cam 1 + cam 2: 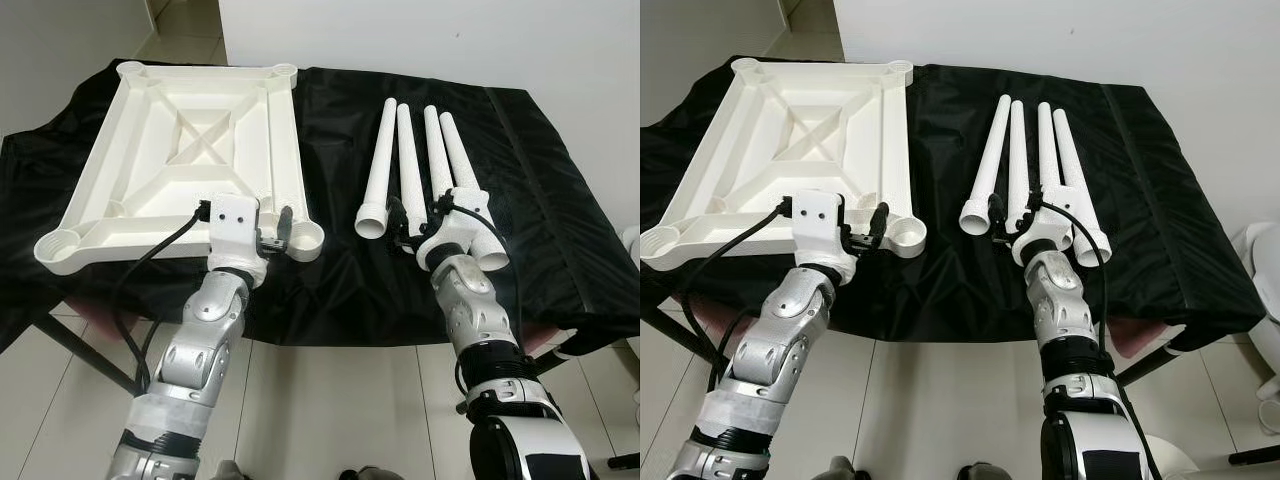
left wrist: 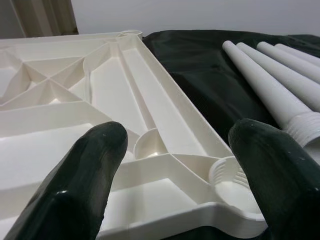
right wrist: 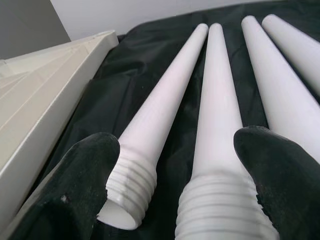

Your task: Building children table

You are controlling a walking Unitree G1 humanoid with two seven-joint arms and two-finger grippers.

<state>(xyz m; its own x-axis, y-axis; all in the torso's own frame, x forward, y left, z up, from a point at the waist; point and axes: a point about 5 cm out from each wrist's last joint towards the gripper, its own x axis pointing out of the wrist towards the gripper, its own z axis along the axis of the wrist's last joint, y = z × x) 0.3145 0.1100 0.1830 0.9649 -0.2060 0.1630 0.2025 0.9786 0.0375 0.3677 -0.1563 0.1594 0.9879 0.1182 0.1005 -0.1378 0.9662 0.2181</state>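
A white plastic tabletop [image 1: 190,150] lies upside down on the left of the black-covered table [image 1: 330,110], ribs facing up. My left gripper [image 1: 272,238] hovers open at its near right corner, just before the threaded corner socket [image 2: 232,185], holding nothing. Several white tapered legs [image 1: 378,170] lie side by side on the right, threaded ends towards me. My right gripper [image 3: 177,150] is open at their near ends. Its fingers [image 3: 90,170] straddle the threaded end of the second leg from the left [image 3: 215,130], with the leftmost leg [image 3: 160,115] by the other finger.
The black cloth hangs over the table's near edge [image 1: 340,330], with tiled floor [image 1: 330,400] below. A wall stands close behind the table. A white object [image 1: 632,245] sits beyond the table's right side. A strip of bare cloth separates tabletop and legs.
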